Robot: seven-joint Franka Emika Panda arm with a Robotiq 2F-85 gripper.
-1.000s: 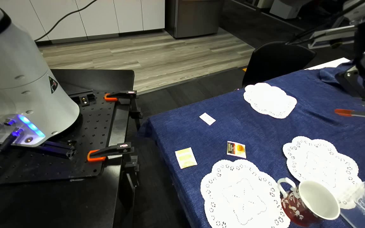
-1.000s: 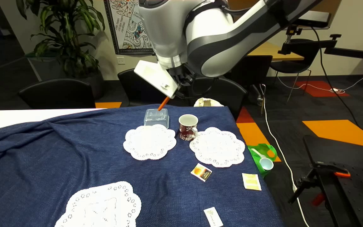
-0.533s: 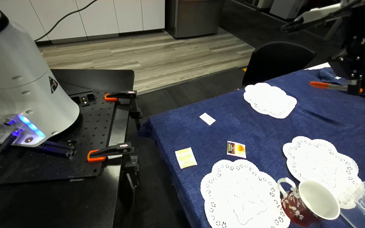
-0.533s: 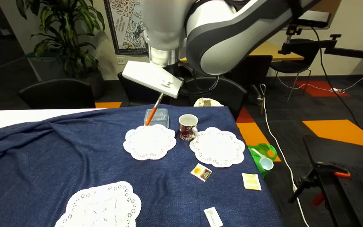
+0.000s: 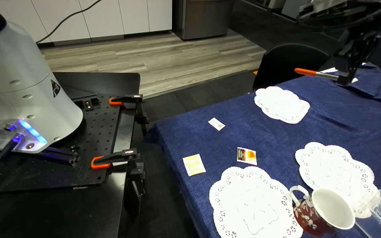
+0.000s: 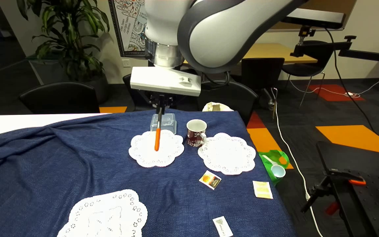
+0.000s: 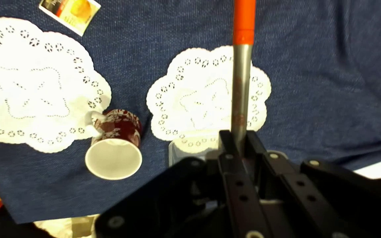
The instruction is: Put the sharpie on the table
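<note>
The sharpie is a slim marker with a bright orange end and a silver barrel. It shows in both exterior views (image 5: 314,73) (image 6: 158,130) and in the wrist view (image 7: 242,66). My gripper (image 5: 342,78) is shut on the end of its silver barrel, and the orange end sticks out freely. In the wrist view the fingertips (image 7: 239,142) press on both sides of the barrel. The gripper (image 6: 160,110) holds the sharpie roughly level above the navy-blue draped table (image 5: 246,127), apart from the cloth. The gripped tip is hidden between the fingers.
A red-and-white mug (image 6: 196,133) stands beside a clear plastic box (image 6: 169,121). White doilies (image 6: 158,158) (image 6: 227,154) (image 5: 281,105), tea packets (image 6: 210,179) (image 6: 262,190) and a white card (image 6: 222,226) lie on the cloth. A black chair (image 5: 284,62) stands at the table edge.
My gripper has carried the sharpie over the table, leftward and upward in an exterior view. The wrist has turned, so the orange end swings from slanted to nearly straight. The grip has stayed shut.
</note>
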